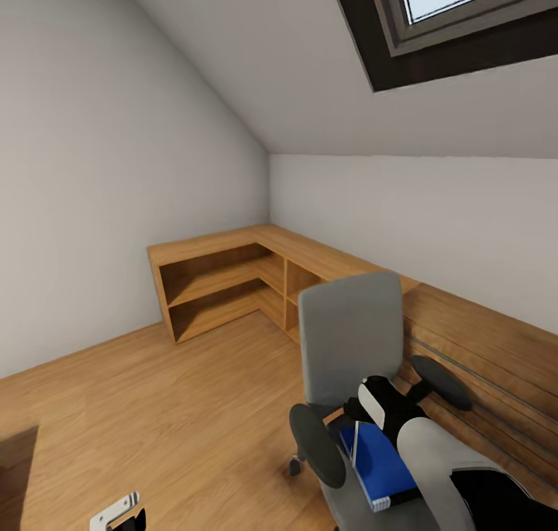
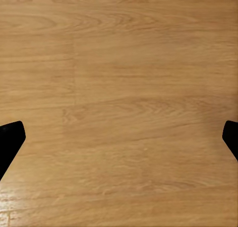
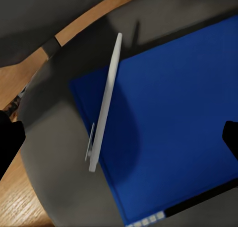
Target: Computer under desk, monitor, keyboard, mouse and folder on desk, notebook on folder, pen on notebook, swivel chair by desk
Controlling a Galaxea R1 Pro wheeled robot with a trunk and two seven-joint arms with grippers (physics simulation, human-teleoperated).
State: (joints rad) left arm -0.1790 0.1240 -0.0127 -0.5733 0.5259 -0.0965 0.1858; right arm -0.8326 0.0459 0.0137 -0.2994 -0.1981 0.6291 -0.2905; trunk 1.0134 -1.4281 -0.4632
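The folder (image 3: 168, 122) lies flat on the swivel chair (image 1: 350, 337) seat, directly beneath the right claw (image 3: 119, 137), whose fingers are spread wide. Thin, stiff and probably slick (a white pen (image 3: 105, 103) rests across it), it is best pinched at an overhanging edge.

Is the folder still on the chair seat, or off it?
On it: the folder lies flat on the swivel chair seat, a pen across its edge.
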